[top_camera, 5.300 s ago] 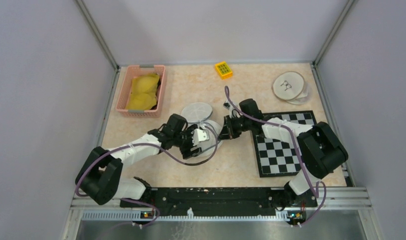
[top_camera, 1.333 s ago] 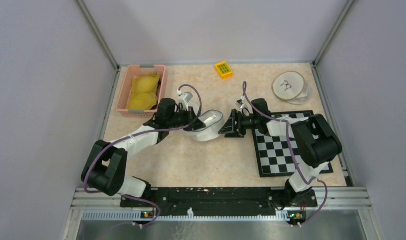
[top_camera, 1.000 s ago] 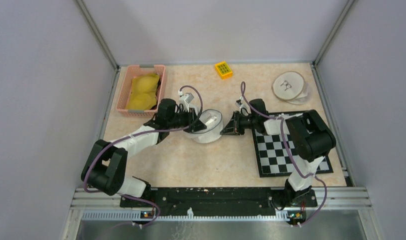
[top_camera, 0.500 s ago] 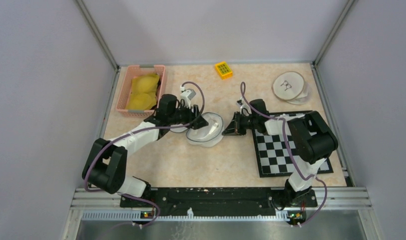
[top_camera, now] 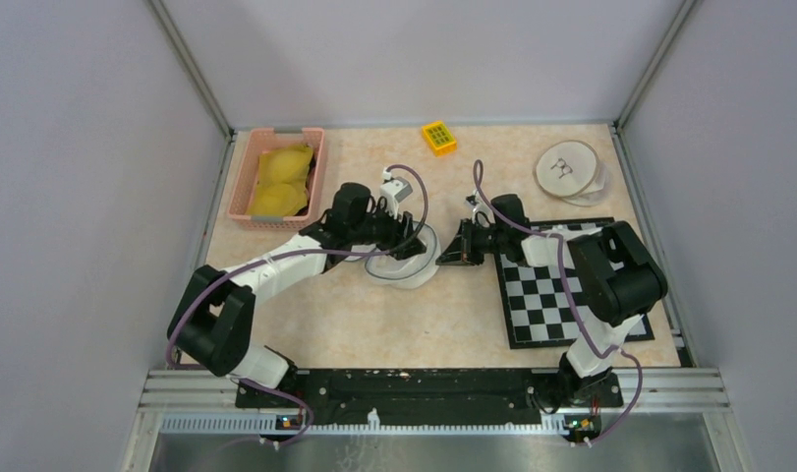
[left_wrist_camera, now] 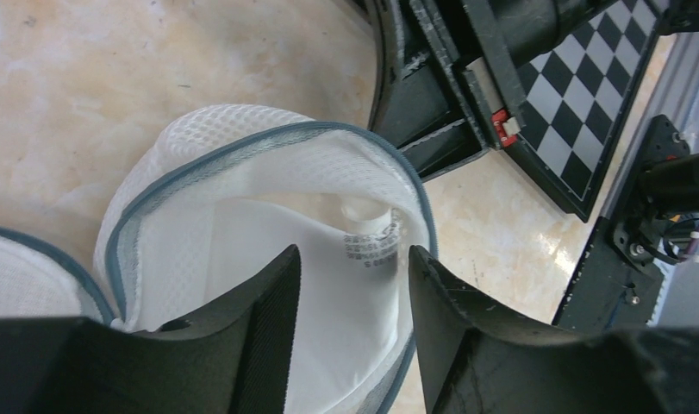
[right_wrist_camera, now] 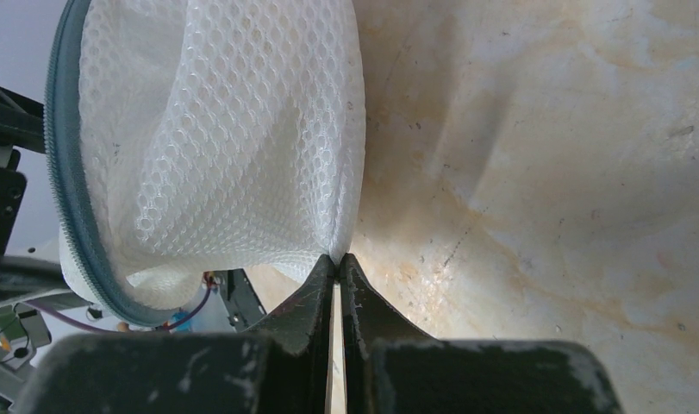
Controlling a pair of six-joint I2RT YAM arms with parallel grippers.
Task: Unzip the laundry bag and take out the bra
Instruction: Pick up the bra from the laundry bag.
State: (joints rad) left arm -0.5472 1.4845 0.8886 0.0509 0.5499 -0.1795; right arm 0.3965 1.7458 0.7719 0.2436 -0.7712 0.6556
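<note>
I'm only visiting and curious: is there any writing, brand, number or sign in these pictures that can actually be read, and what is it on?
Nothing here can be read.
On the tag inside the laundry bag: rows of dark print, too small and blurred to read.
On the yellow block: a grid of dark squares, no legible characters.
On the round disc: dark marks, too small to tell whether they are writing.

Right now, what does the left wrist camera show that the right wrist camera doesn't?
Only the left wrist view shows inside the unzipped laundry bag, a printed label there, the open left gripper and the chessboard. Only the right wrist view shows the right gripper pinched shut on the bag's outer mesh. Both show the bag's grey zipper edge and the table.
</note>
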